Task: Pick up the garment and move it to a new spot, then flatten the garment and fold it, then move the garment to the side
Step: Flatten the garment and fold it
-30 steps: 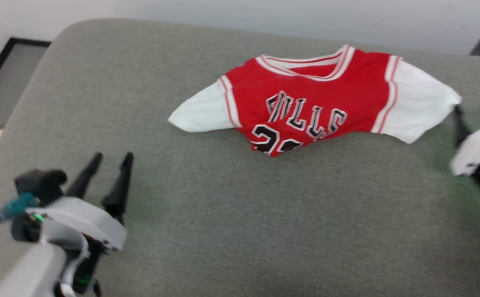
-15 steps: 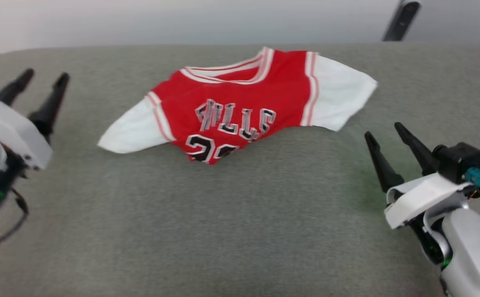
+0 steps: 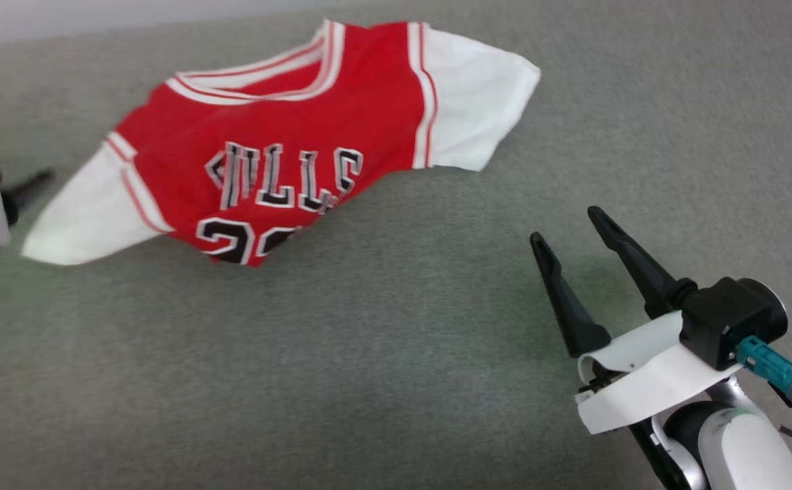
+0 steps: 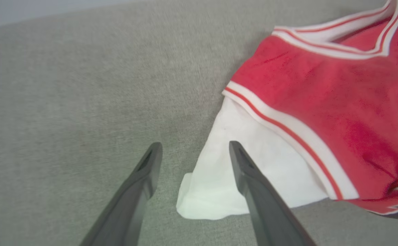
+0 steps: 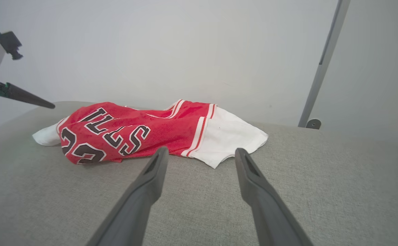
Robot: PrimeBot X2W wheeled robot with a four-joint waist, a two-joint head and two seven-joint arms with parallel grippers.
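- Fingers of the right gripper (image 3: 564,222) stand spread wide and hold nothing, poised over bare cushion at the near right, well apart from the garment (image 3: 287,129).
- Left gripper (image 4: 195,143) is likewise parted and empty. In its wrist view the end of the garment's left white sleeve (image 4: 216,191) lies in the gap between the two dark fingers, and the right-hand finger crosses in front of the cloth. Whether it touches the fabric cannot be told.
- In the head view, one dark finger (image 3: 28,187) of the left gripper pokes out from its pale housing at the left edge, just beside the tip of that sleeve.
- Red with white sleeves, the garment lies lettering-up on the grey upholstered surface (image 3: 396,354), toward the far left. Its striped collar points to the far side and one sleeve reaches out to each side.
- Black-and-white letters run across the chest above large numerals. The lower body is bunched and tucked under at the near edge, so the numerals are cut off.
- Behind the surface, the right wrist view takes in a pale wall (image 5: 151,51) and a slanting grey pole (image 5: 322,65) at the far right.
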